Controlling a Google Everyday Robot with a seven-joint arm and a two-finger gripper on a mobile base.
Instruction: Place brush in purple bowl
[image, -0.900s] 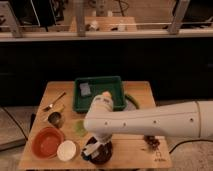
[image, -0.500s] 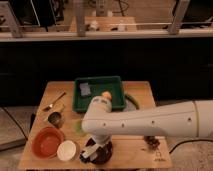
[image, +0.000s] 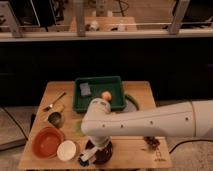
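The purple bowl (image: 103, 155) sits near the table's front edge, just right of the white bowl, and is mostly covered by my gripper. My gripper (image: 97, 149) hangs straight down from the white arm, right over the bowl. The brush (image: 84, 159), whitish with a bluish end, sticks out at a slant from under the gripper, over the bowl's lower-left rim. I cannot tell whether it rests in the bowl or is held.
A white bowl (image: 66, 150) and a larger orange-red bowl (image: 47, 142) stand to the left. Behind them are a metal cup (image: 55, 118) and a spoon (image: 55, 102). A green tray (image: 117, 82) holds a sponge (image: 85, 89) and an orange ball (image: 106, 96). A small dark object (image: 151, 142) lies at right.
Hardly anything: the arm and gripper stay over the purple bowl, with the brush still at the bowl's lower-left rim.
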